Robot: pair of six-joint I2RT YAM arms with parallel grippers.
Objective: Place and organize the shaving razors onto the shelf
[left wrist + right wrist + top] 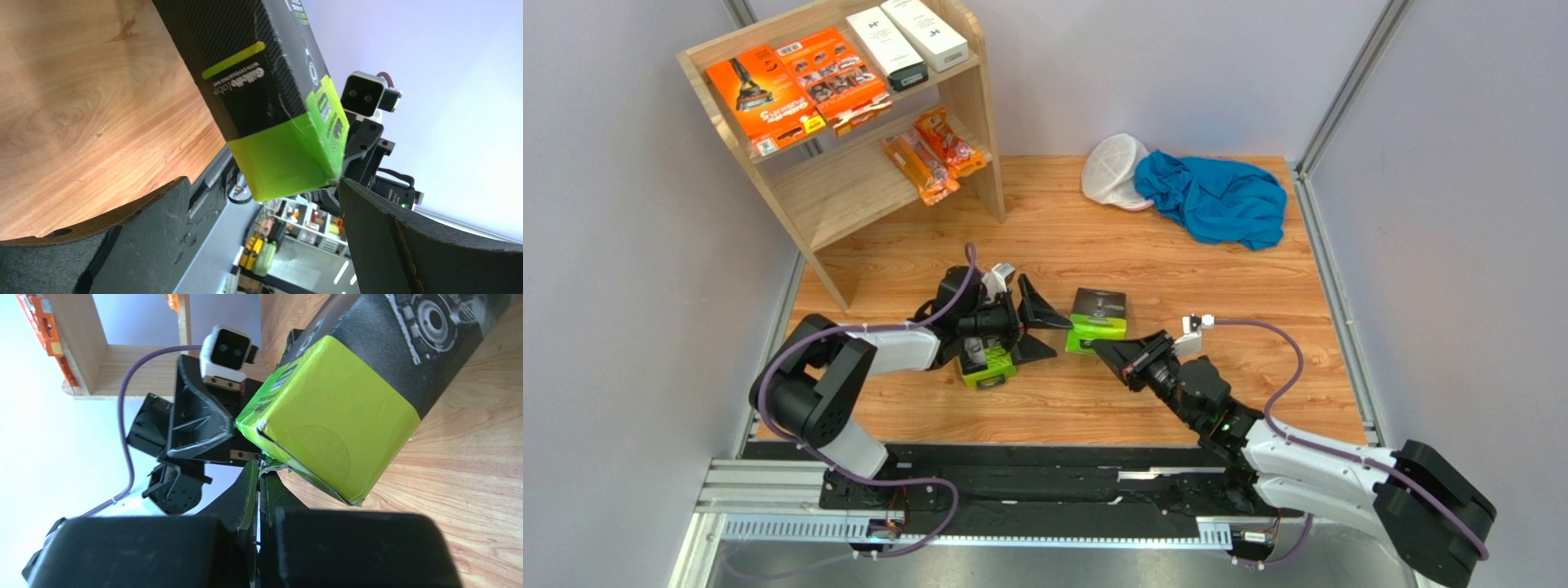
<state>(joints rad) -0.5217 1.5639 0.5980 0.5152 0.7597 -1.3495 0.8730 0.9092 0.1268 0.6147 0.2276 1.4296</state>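
A black-and-lime razor pack [1100, 316] is being held up above the middle of the wood-grain table [1259, 306], a fine weave printed on its black card, "Gillette" being shown, its lime end flap creased. The left gripper [1057, 333] is being held wide open beside it, empty; the right gripper [1102, 349] is being held shut, tips pinching the lime end. A second pack [989, 365] is lying under the left arm. At the far left corner, the light-wood shelf [987, 135] is carrying flat orange packs [799, 83], white boxes [906, 39] and small orange packets [934, 153].
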